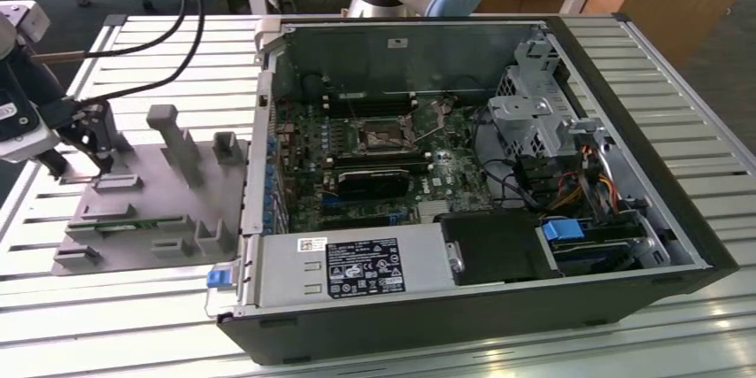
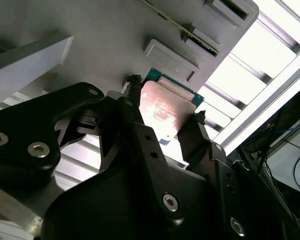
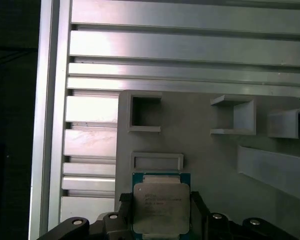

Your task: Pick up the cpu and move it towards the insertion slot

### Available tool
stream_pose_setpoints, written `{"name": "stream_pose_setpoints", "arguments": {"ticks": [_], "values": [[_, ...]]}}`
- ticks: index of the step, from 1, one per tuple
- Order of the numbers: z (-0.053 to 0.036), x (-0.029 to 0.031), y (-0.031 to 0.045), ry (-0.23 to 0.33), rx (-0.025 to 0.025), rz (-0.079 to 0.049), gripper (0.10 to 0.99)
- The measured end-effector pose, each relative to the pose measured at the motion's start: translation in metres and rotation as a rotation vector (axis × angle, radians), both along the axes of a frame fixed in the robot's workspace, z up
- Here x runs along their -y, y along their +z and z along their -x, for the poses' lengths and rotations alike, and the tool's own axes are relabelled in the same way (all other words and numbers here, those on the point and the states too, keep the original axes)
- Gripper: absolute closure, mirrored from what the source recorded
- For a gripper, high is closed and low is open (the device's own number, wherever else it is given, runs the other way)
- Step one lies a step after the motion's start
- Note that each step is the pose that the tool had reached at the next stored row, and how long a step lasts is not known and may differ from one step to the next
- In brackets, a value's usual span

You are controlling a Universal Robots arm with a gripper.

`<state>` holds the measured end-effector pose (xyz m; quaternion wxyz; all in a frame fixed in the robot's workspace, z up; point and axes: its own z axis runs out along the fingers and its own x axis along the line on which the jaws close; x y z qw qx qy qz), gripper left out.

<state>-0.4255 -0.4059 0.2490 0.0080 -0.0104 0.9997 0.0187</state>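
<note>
Widely parted, the gripper [image 2: 167, 99] clamps the cpu [image 3: 161, 207] by opposite edges

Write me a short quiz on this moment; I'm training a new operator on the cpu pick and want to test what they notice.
1. Fill in: in the exterior view, the insertion slot lies to the ____ of the gripper.
2. True or false: the cpu already sits in the insertion slot.
3. In both wrist views, the gripper's fingers are closed on: A) the cpu, B) a tray block, C) a cable.
Key: 1 right; 2 false; 3 A.
</note>
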Motion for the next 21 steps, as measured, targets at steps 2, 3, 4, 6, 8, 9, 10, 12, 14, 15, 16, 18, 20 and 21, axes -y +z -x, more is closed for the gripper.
{"name": "stream_pose_setpoints", "arguments": {"ticks": [2,3,4,6,8,9,10,12,14,15,16,18,20,21], "values": [[0.0,0.0,0.0034,0.0,0.0002,0.0,0.545],[0.0,0.0,0.0051,0.0,0.0003,0.0,0.545],[0.0,0.0,0.007,0.0,0.0003,0.0,0.545],[0.0,0.0,0.0115,0.0,0.0004,0.0,0.545],[0.0,0.0,0.0158,0.0,0.0005,0.0,0.545],[0.0,0.0,0.018,0.0,0.0005,0.0,0.545],[0.0,0.0,0.0202,0.0,0.0005,0.0,0.545],[0.0,0.0,0.0249,0.0,0.0006,0.0,0.545],[0.0,0.0,0.0299,0.0,0.001,0.0,0.545],[0.0,0.0,0.0322,0.0,0.0012,0.0,0.545],[0.0,0.0,0.0344,0.0,0.0012,0.0,0.545],[0.0,0.0,0.0389,0.0,0.0015,0.0,0.545],[0.0,0.0,0.0436,0.0,0.002,0.0,0.545],[0.0,0.0,0.046,0.0,0.0022,0.0,0.545]]}}
